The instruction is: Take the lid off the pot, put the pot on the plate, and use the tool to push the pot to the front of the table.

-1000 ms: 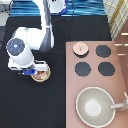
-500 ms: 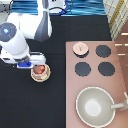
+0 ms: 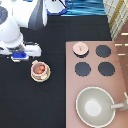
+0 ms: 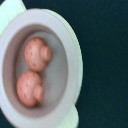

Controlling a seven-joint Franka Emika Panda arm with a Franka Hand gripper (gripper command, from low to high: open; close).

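The pot (image 3: 40, 68), pinkish-tan with reddish-orange contents, sits uncovered on the cream plate (image 3: 39, 78) on the black table (image 3: 30, 105), left of the stove. The wrist view looks straight down into the pot (image 4: 37, 70), where two reddish lumps lie. The lid (image 3: 80, 48) rests on the stove's top-left burner spot. My gripper (image 3: 20, 56) hangs above the table, up and to the left of the pot and apart from it. The tool is out of view.
The pinkish-brown stove (image 3: 120, 80) fills the exterior view's right side, with three black burners (image 3: 83, 68) showing. A large grey-beige sink basin is at its bottom end, with a faucet at its right. My white arm (image 3: 15, 25) covers the top left.
The gripper was right over the pot a second ago. It has lifted off and drawn back toward the exterior view's top left, leaving the pot standing on the plate.
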